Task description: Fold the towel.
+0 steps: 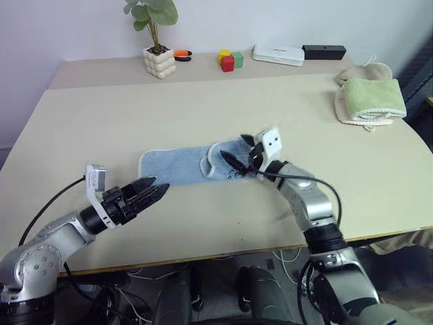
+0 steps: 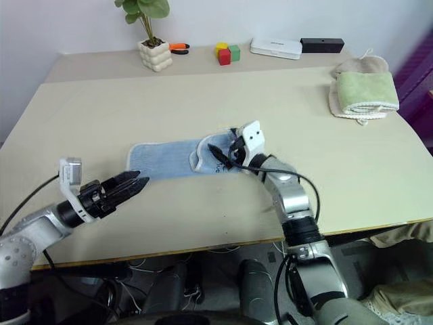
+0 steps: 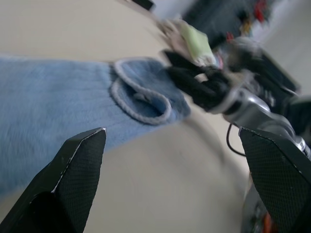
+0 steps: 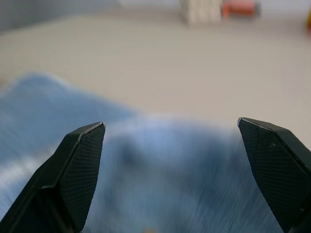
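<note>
Nearest the table's front edge, the left gripper (image 1: pixel 160 190) hangs over bare tabletop with its two black fingers spread apart and nothing between them, its tips pointing toward the towel (image 1: pixel 177 164) and reaching over that cloth's near left corner. The towel, light blue with a white trim, lies flat in the middle of the beige table (image 1: pixel 95 122), its long side running left to right. Its right end is turned back over itself, so a loop of white edge curls on top of the blue. The right gripper (image 1: pixel 238 153) sits over that folded right end, fingers wide open and holding nothing; it seems to hover just above the cloth rather than press on it, though the contact is hard to judge. Farther back on the right, well apart from the towel, a folded green towel (image 1: pixel 373 98) rests on a beige cloth (image 1: pixel 364 70). Along the far edge stand a potted plant (image 1: pixel 157 37), coloured blocks (image 1: pixel 230 60), a white box (image 1: pixel 278 54) and a black box (image 1: pixel 324 51).
</note>
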Controlling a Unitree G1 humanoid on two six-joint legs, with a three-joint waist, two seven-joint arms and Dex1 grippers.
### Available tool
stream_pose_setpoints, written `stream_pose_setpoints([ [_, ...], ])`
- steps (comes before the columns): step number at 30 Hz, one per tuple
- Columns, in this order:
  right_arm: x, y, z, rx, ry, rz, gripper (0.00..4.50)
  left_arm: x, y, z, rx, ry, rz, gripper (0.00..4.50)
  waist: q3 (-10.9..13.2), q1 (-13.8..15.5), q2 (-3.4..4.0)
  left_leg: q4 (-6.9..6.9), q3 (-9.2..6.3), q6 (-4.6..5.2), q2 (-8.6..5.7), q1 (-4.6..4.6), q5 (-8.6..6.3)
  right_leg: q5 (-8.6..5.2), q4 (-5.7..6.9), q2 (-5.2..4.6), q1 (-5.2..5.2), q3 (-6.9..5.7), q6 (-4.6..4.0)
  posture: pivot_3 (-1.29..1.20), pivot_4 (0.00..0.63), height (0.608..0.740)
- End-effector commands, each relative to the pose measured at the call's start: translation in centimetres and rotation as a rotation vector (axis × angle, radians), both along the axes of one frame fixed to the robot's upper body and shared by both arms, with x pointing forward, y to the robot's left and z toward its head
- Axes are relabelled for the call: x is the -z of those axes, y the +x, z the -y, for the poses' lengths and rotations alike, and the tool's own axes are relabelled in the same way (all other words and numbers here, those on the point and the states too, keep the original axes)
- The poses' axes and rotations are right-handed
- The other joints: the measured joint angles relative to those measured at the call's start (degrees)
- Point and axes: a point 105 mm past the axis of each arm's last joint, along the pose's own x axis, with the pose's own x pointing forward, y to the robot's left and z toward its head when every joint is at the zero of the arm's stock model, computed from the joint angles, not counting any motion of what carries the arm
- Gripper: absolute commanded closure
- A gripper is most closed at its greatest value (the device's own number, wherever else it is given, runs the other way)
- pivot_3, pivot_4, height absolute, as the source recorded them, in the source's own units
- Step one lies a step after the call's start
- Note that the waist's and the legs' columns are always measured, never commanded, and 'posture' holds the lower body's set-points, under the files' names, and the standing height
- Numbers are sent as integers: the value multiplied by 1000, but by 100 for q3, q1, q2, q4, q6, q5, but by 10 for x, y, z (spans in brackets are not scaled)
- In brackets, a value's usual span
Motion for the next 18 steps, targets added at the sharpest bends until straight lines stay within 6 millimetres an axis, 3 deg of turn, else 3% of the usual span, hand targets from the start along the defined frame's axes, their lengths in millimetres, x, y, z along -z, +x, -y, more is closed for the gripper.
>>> stream_pose_setpoints([
  [1, -30, -32, 5, -213, -48, 103, 40, -3, -12, 1, -72, -84, -57, 0, -2, 3, -3, 0, -2, 2, -1, 1, -1, 0, -1, -1, 4, -1, 0, 0, 150, 740],
  [5, -33, -56, 22, -343, -95, 62, 40, 17, -22, 4, -186, -230, -196, 0, -2, 13, -6, 0, -6, 31, -2, 22, -20, -11, -3, -5, 21, -4, -20, 0, 150, 740],
  [8, -30, -58, 26, -342, -132, 54, 40, 28, -27, 5, -256, -288, -278, 0, 0, 8, -9, 0, -6, 44, -6, 32, -29, -13, -9, -14, 29, -4, -22, 0, 150, 740],
  [12, -24, -58, 21, -337, -132, 47, 40, 44, -8, -21, -481, -315, -347, 0, -1, 66, -9, 3, -14, 42, -6, 37, -29, -15, -13, -17, 13, -9, -29, 0, 150, 740],
  [18, -17, -56, 18, -322, -138, 40, 40, 55, 14, -41, -604, -332, -396, 0, -3, 164, -7, 2, -11, 48, -10, 33, -34, -14, -27, -18, 13, -11, -29, 0, 150, 740],
])
